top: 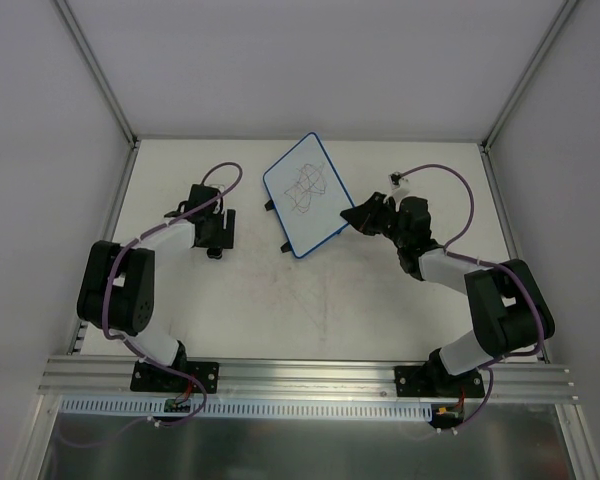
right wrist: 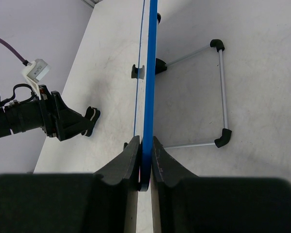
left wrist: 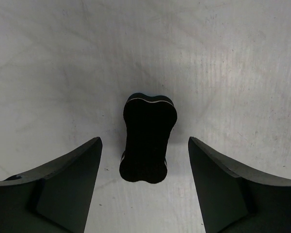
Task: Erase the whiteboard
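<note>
The whiteboard (top: 302, 195), white with a blue rim and dark scribbles, stands tilted at the table's back middle. My right gripper (top: 356, 217) is shut on its right edge. In the right wrist view the fingers (right wrist: 131, 158) pinch the blue rim (right wrist: 149, 73), seen edge-on, with its black feet (right wrist: 137, 71) and wire stand (right wrist: 222, 92) showing. The small black eraser (left wrist: 148, 138) lies on the table between my left gripper's open jaws (left wrist: 144, 141), untouched. From above, the left gripper (top: 216, 238) hovers over the eraser (top: 214, 253), left of the board.
White walls and aluminium frame posts (top: 100, 75) enclose the table on three sides. A metal rail (top: 310, 375) with both arm bases runs along the near edge. Purple cables (top: 450, 175) loop off each arm. Faint marks stain the tabletop.
</note>
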